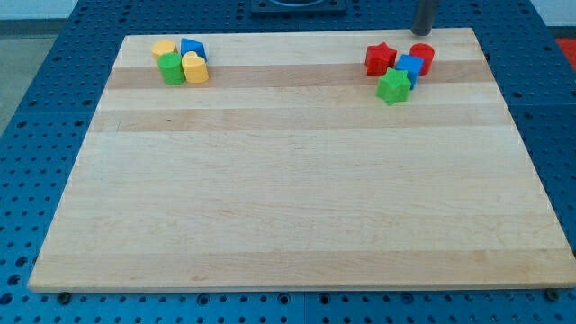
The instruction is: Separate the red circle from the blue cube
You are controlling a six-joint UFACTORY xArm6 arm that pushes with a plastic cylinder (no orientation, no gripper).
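The red circle sits near the board's top right, touching the blue cube on the cube's upper right side. A red star lies just left of the blue cube and a green star just below it. My tip is at the board's top edge, just above the red circle, a small gap apart from it.
At the board's top left is a second cluster: a yellow block, a blue block, a green cylinder and a yellow heart. The wooden board lies on a blue perforated table.
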